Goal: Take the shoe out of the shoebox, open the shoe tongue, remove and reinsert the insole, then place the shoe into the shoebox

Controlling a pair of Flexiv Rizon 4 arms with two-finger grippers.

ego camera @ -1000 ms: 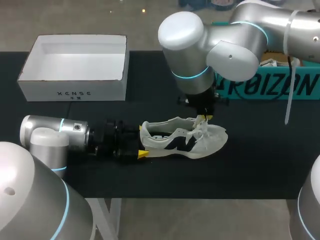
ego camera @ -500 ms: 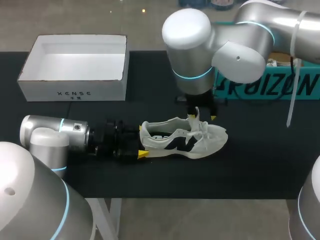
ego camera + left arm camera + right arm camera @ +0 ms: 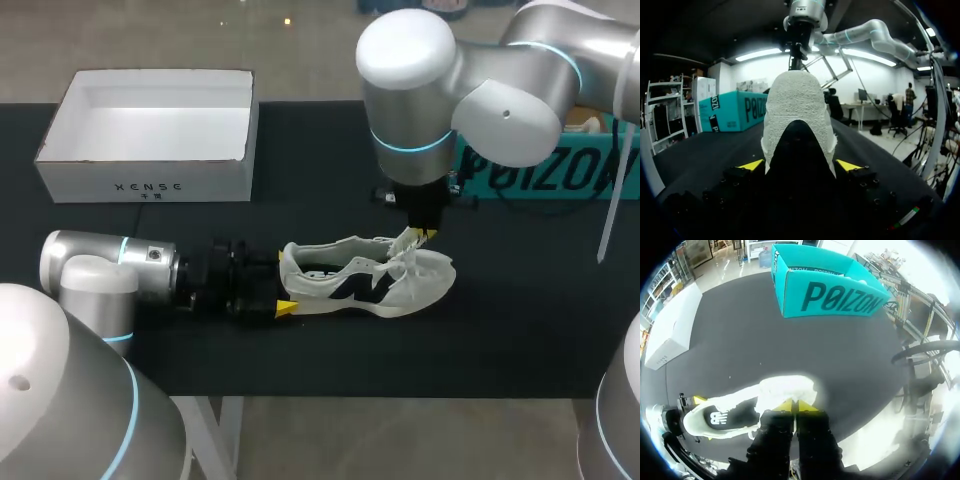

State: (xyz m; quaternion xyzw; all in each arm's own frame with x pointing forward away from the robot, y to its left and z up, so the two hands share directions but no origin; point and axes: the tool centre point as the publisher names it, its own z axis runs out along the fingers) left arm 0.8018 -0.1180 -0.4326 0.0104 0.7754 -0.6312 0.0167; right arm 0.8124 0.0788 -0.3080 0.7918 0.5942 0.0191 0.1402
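Shoe [image 3: 365, 278] out of the shoebox, upright on its sole on the black table [image 3: 500, 330]. Long axis runs left–right, heel to the left, toe to the right.

Left gripper [image 3: 280, 288] comes in low from the left along that axis. In the left wrist view its yellow tips sit against either side of the heel, so it clamps the shoe there.

Right gripper [image 3: 422, 235] hangs from above over the lace end, right of the shoe's opening. Tips are drawn narrow, almost together. The tongue [image 3: 405, 242] rises to meet them. It is probably pinched between them, though the white is washed out in the right wrist view and contact is not certain.

Key relation: the tongue's root is toward the toe, directly under the right gripper, and the opening is to its left. Judgement: pulling the tongue up and toeward (right) widens the opening, with the heel clamp resisting the pull. The right arm is the nearer one for this.

Insole can be made out in the opening, dark with white lettering.

Shoebox [image 3: 210, 170] is far left, open, well apart from the shoe. A teal box [image 3: 545, 175] is far right, behind the right arm. Nothing lies between the shoe and the shoebox except the left arm's own wrist.
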